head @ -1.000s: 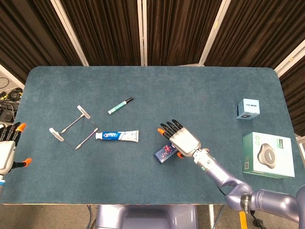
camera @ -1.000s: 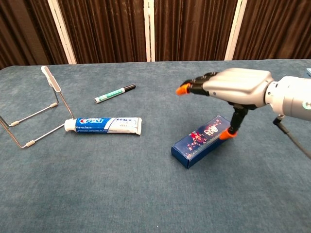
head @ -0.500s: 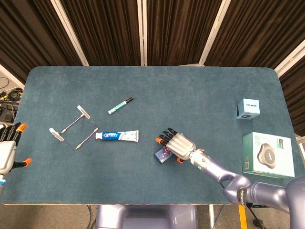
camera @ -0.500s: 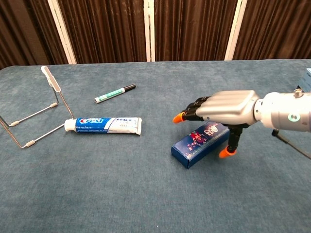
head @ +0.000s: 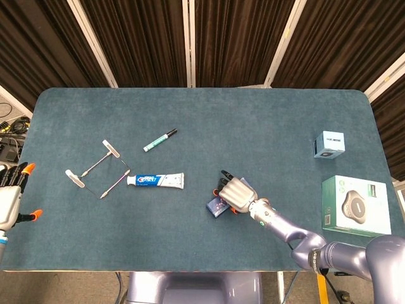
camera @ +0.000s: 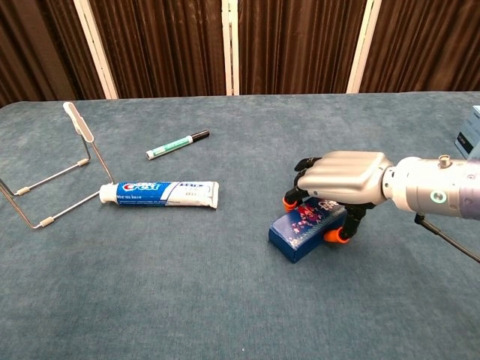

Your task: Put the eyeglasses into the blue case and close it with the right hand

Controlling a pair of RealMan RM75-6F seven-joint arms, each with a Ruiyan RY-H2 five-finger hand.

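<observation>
The blue case (camera: 306,229) lies shut on the table (head: 266,120), a little right of the middle and toward the near edge. What it holds cannot be seen. The right hand (camera: 341,182) is clamped over its far end, fingers (camera: 302,183) curled down one long side and thumb against the other (the orange tips show at both flanks in the chest view), so the case is gripped.

A bent wire stand sits well apart toward the left edge, with a toothpaste tube (head: 155,180) just beside them and a marker (head: 159,140) farther back.

By the right edge stand a small box (head: 329,144) and, nearer the front corner, a green box (head: 354,206), both closed.

The left hand (head: 9,196) hangs off the left edge, fingers spread and holding nothing.

Bare cloth runs between the tube and the case, and across the whole back half of the table.
</observation>
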